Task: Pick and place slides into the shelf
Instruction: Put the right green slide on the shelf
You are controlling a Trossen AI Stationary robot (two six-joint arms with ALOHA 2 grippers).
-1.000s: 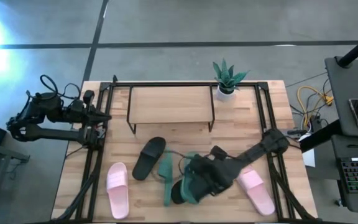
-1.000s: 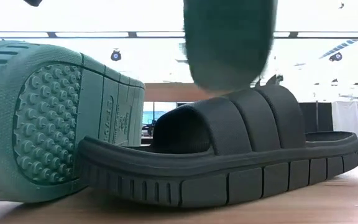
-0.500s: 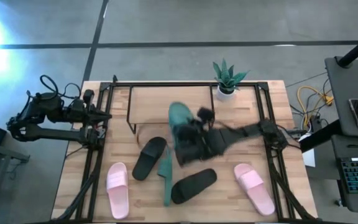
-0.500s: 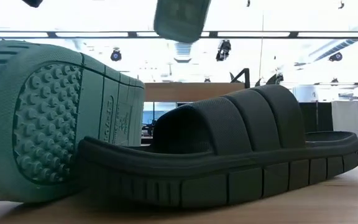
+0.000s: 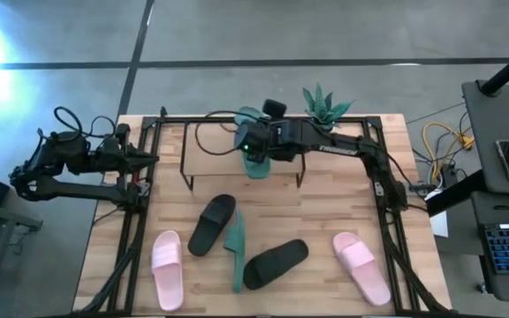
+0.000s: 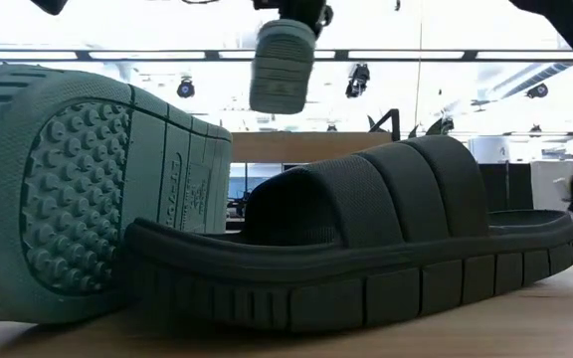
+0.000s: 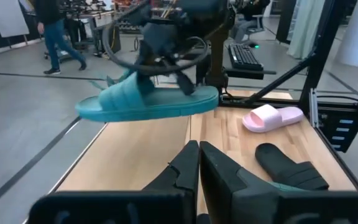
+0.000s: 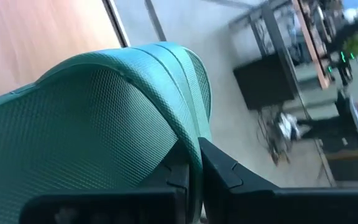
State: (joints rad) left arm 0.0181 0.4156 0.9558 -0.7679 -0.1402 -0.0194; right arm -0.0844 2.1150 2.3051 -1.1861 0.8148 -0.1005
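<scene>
My right gripper [image 5: 256,141] reaches over the shelf [image 5: 219,150] and is shut on a green slide [image 7: 148,102], which hovers above the light-wood top board [image 7: 135,149]. The same slide shows high up in the low view [image 6: 283,65]. The second green slide [image 5: 235,250] stands on its side edge between the two black slides [image 5: 212,224] [image 5: 276,262]. Pink slides lie flat near the left [image 5: 167,257] and right [image 5: 361,267]. My left gripper [image 7: 197,149] is shut and waits at the table's left edge. My right gripper holds the green slide by its wide strap [image 8: 188,134], with the strap's edge pinched between the two fingers [image 8: 225,171]. It comes at the slide from above. The slide is lifted clear, roughly level and sole down, above the shelf's top board.
A small potted plant [image 5: 323,110] stands at the shelf's far right corner, close to the right arm. Black frame rails [image 5: 380,177] run along both sides of the table. Bare wood shows between the shelf and the slides on the table.
My right gripper has carried the green slide up from the near middle of the table, beside the black slide, toward the far edge, and now holds it over the shelf. The slide has turned along the way. The other slides have stayed where they were.
</scene>
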